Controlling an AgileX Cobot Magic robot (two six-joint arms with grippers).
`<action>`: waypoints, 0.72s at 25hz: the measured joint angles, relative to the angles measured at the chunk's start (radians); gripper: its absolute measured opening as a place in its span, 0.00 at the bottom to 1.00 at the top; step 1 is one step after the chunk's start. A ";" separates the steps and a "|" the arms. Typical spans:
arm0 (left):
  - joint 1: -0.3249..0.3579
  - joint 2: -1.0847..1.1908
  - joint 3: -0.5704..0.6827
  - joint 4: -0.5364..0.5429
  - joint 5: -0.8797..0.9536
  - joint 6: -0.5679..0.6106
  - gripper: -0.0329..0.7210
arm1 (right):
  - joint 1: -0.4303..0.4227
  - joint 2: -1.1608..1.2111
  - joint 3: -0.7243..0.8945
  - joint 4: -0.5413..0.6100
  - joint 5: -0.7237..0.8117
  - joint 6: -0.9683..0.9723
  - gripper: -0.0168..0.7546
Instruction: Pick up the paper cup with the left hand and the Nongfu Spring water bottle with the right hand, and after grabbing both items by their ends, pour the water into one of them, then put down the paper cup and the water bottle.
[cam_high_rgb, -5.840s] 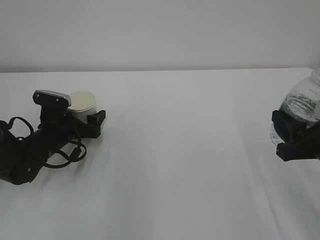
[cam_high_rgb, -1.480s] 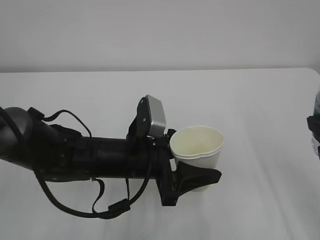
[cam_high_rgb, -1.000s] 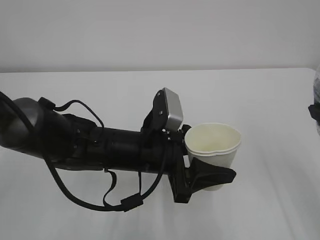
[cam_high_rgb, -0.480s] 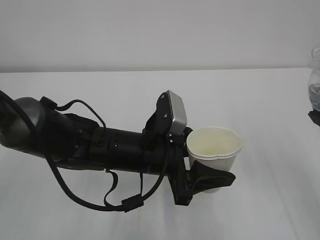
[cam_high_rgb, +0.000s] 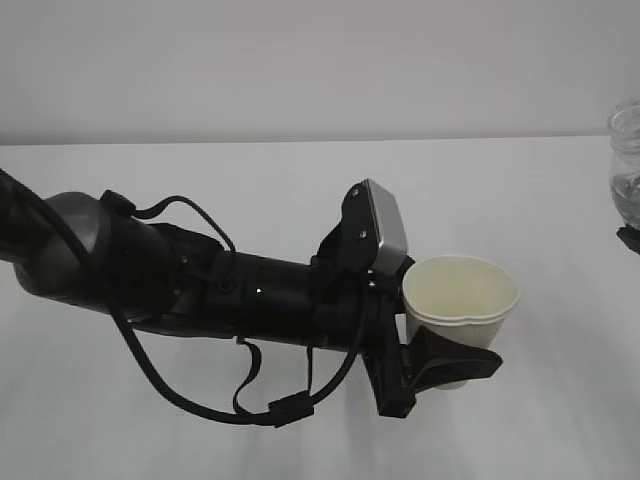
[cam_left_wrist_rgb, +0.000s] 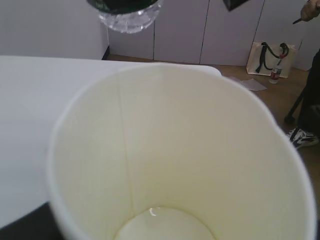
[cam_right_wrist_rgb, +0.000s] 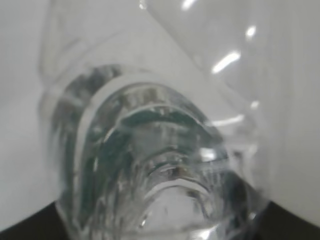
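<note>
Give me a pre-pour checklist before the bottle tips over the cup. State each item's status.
1. Cup gripped by the left gripper: ok, held off the table.
2. Cup upright, mouth facing up: ok.
3. Cup empty and ready: ok, the left wrist view shows only a small glint at the bottom.
4. Bottle held by the right gripper: ok, the right wrist view is filled with it at close range.
5. Bottle over the cup: not ok, it sits at the far right edge, apart from the cup.
6. Water level in the bottle: cannot tell.
</note>
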 joint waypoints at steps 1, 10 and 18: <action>-0.005 0.000 -0.012 0.000 0.002 0.000 0.66 | 0.000 0.000 0.000 -0.013 0.000 0.000 0.54; -0.042 0.000 -0.078 -0.026 0.006 0.000 0.65 | 0.000 0.000 0.000 -0.117 0.000 0.000 0.54; -0.070 0.000 -0.078 -0.030 0.034 0.000 0.65 | 0.000 0.000 0.000 -0.195 -0.002 0.000 0.54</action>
